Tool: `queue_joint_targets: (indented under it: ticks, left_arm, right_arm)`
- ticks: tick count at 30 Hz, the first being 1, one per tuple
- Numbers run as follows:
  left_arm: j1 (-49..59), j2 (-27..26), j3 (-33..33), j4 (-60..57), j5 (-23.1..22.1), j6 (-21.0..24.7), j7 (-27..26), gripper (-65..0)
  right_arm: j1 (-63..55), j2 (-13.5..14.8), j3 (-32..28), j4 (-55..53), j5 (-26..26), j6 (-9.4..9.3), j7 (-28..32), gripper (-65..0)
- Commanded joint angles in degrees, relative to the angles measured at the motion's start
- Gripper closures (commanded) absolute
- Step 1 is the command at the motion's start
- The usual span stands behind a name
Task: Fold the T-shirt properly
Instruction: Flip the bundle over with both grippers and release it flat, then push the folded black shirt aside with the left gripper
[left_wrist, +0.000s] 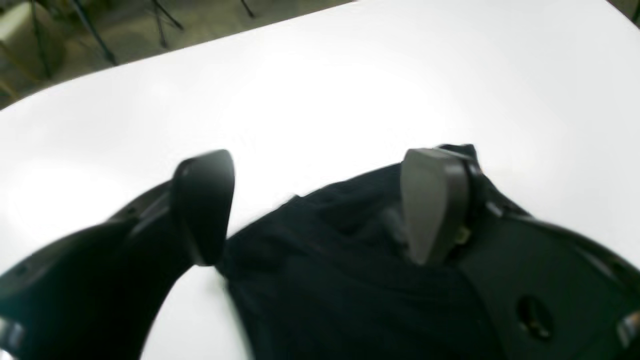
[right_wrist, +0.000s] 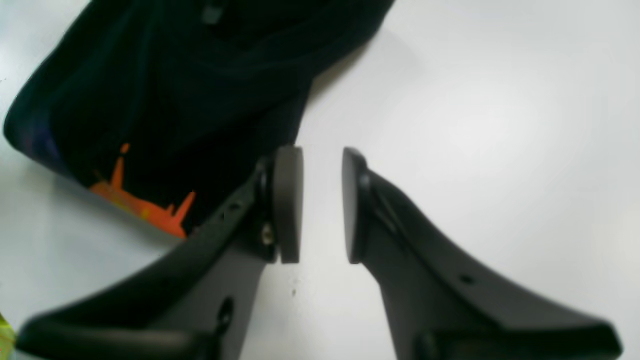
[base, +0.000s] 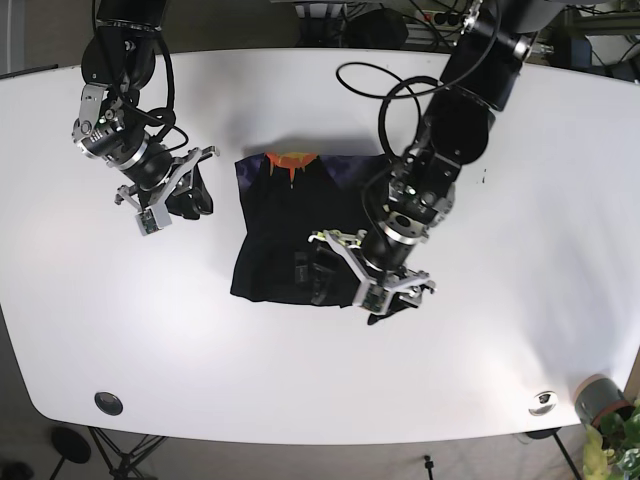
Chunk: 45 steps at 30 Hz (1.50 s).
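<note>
On the left of the base view the right gripper (base: 185, 195) hangs over bare table (base: 120, 330), just beside the shirt's (base: 290, 230) left edge and clear of it. Its wrist view shows the jaws released, a narrow gap between the pads (right_wrist: 289, 205), nothing in it.

The shirt lies near the table's middle, a dark, nearly black cloth gathered into a rough upright rectangle. An orange print (base: 289, 161) with spiky points sits at its far edge; in the right wrist view the same print (right_wrist: 142, 202) runs along a folded rim. The cloth looks creased and layered, with uneven lower edges.

To the right, the left gripper (base: 345, 275) sits over the shirt's near right corner. Its wrist view shows the jaws spread wide, one finger (left_wrist: 202, 205) over bare table, the other (left_wrist: 432, 202) over the dark cloth (left_wrist: 350, 280); it grips nothing.

The table is white, glossy and rounded at its corners. Cables (base: 375, 85) loop from the left arm. A small plant (base: 612, 430) stands at the lower right, and tripod legs (base: 120, 455) show on the floor below the table.
</note>
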Motion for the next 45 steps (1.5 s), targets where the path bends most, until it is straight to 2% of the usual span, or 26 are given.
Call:
queue_joint_targets:
  ticks: [1,6,12,16,21,27,33,38,45]
  left_arm:
    - [0.4,1.8,1.6,1.5,5.5,2.0,-1.3,-50.3]
    - [4.7,7.2,3.7,1.3,13.1,3.3,-1.3,-50.4]
    - [9.0,11.2,3.8,0.4,16.4,5.4,-1.4,-50.4]
    - [10.7,12.6,3.8,-2.5,16.9,8.7,-3.5,-50.4]
    - [12.4,12.4,3.8,-9.5,16.6,11.0,-8.8,-50.4]
    - [12.2,12.1,3.3,-23.2,16.3,11.2,-14.0,-50.1]
    - [13.9,10.1,-1.5,-26.1,16.1,10.3,-15.4,-50.3]
    - [15.2,6.1,-7.8,-25.8,10.0,2.2,-14.7,-50.1]
    - [15.0,-2.6,-14.4,-25.7,-2.9,-7.0,-6.4,-49.9]
  right_arm:
    - [1.1,0.3,0.2,1.1,1.1,0.49,1.5,-12.2]
    - [1.4,0.3,0.2,1.0,1.1,0.32,1.5,-12.2]
    - [1.4,0.3,0.2,1.0,1.1,0.32,1.5,-12.2]
    - [1.5,0.3,0.2,1.0,1.1,0.32,1.5,-12.2]
    - [1.5,0.2,0.2,1.0,1.3,0.32,1.5,-12.2]
    - [1.5,0.2,0.2,1.0,1.4,0.32,1.5,-12.2]
    - [1.5,0.2,0.2,1.0,1.5,0.32,1.5,-12.2]
    - [1.5,0.2,0.2,1.0,1.5,0.32,1.5,-12.2]
    - [1.5,0.1,0.2,1.1,1.5,0.32,1.5,-12.2]
